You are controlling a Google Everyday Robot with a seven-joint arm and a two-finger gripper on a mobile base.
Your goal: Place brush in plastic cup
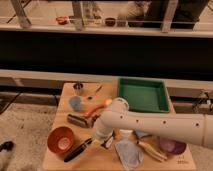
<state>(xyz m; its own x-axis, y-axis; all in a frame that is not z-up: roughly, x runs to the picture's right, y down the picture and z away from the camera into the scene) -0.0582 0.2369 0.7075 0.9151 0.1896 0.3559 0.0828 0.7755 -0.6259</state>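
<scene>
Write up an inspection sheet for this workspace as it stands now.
Surface: wooden table, crowded.
Job's things: brush, black handle towards front left; small blue cup upright at left.
Clutter: green tray, orange bowl, purple bowl, cloth, dark block, carrot.
Hand: hand raised at the brush's head end, shut; whether it grips the brush cannot be told.
Cables: dark cable at right.
Surroundings: railing behind.

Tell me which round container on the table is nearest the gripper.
The orange bowl, left of the gripper. The blue cup and purple bowl lie farther away.
</scene>
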